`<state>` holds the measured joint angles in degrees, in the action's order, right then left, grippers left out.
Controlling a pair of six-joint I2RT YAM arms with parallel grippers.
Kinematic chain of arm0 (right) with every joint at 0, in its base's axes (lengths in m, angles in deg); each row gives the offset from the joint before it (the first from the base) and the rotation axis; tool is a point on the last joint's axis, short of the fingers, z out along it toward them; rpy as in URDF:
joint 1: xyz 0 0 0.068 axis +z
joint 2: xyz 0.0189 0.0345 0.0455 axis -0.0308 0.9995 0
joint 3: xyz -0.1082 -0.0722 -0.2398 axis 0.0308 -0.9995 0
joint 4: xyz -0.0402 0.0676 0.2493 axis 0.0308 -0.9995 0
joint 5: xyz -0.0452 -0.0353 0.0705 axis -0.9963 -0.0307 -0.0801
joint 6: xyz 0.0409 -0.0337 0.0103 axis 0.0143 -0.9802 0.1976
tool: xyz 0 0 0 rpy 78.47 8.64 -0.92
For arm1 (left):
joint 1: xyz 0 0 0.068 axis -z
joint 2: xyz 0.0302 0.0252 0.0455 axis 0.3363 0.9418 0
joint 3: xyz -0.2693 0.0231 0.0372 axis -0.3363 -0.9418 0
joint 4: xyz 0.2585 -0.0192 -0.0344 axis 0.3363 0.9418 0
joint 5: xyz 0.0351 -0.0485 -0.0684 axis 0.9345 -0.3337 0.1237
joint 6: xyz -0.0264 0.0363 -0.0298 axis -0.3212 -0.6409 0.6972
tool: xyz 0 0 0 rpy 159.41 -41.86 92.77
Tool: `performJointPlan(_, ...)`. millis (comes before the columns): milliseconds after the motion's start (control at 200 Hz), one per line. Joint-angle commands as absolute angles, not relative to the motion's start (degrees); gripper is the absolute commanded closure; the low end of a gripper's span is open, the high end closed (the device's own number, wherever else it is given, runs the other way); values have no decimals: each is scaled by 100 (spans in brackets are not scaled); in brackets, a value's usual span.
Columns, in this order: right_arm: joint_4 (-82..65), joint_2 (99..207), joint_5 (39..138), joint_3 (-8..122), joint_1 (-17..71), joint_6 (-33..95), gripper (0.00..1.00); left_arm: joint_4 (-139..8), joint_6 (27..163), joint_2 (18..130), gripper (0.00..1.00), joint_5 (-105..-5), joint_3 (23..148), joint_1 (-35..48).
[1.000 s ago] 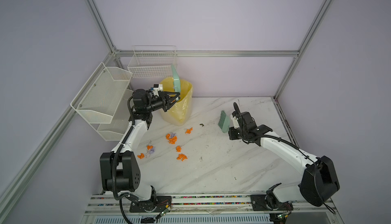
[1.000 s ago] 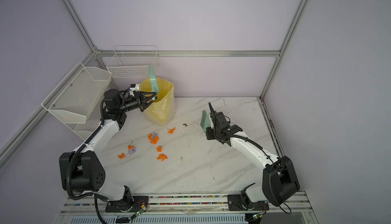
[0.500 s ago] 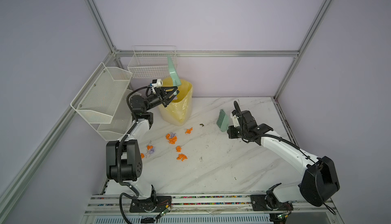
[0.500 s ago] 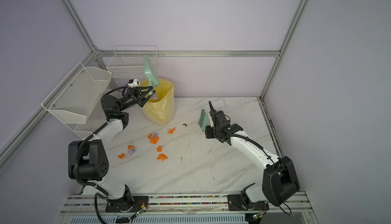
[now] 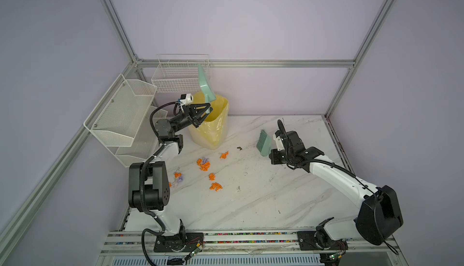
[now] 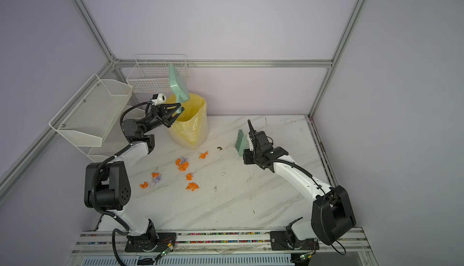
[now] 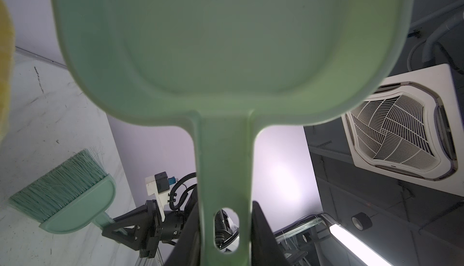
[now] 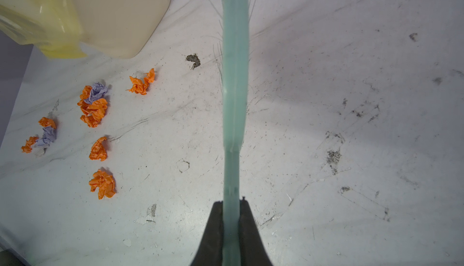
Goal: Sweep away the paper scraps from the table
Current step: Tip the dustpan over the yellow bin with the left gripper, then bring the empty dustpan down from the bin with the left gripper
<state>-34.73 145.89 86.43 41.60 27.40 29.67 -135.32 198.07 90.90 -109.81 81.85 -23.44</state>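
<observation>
The paper scraps (image 5: 204, 164) lie unswept beside the bin (image 5: 216, 131). The dustpan (image 5: 206, 86) is held clamped above it by the left gripper (image 5: 204, 113), and the brush (image 5: 263, 144) is clamped by the right gripper (image 8: 232, 204). Both must be lowered next.

A mint-green dustpan (image 5: 205, 84) stands upright above a bin lined with a yellow bag (image 5: 213, 129), near white mesh shelves (image 5: 118, 116) and a wire basket (image 5: 175, 79). A green brush (image 5: 263, 143) is well apart, with a dark speck (image 5: 239, 148) between
</observation>
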Motion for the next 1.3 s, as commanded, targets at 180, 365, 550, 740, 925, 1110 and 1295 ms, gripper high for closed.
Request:
performJointPlan(180,-3371,14714,8665,4222,2716,2993,100,-8284,16056,7898,100,-11282,8481,-2391)
performJointPlan(365,-3334,14720,8648,4224,2715,3018,100,-4935,13495,7676,100,-10749,9252,-2387)
performJointPlan(550,-3275,14804,8742,4265,2711,3038,100,-4498,13132,7441,100,-10611,9124,-2384)
performJointPlan(740,-3146,14853,9057,4307,2722,3036,100,-3018,12050,6977,100,-10033,9438,-2266)
performJointPlan(925,-2863,14769,9483,4234,2715,3033,100,-1585,10980,6679,100,-9044,9696,-1909)
performJointPlan(1110,-2606,14554,9674,4128,2716,3055,100,-930,10523,6523,100,-8266,9886,-1506)
performJointPlan(1295,-2546,14527,10072,4142,2722,3121,100,-721,10377,6367,100,-7682,9992,-1143)
